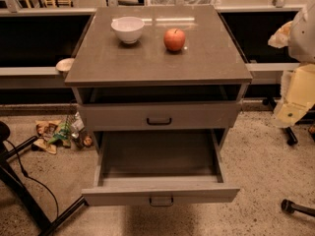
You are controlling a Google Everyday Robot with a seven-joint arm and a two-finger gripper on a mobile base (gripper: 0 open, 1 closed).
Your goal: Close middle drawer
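Jaws are fully open; pale cream gripper (294, 100) is hanging at right edge, apart from grey cabinet (157, 63). Wide shallow grey middle drawer (206, 194) is standing pulled far out, showing its bare floor.

- The robot arm (304, 31) is white and round up top.
- Below that comes a pale yellow, boxy part.
- The tool (289, 113), at the right edge, is pale with a small dark dot.
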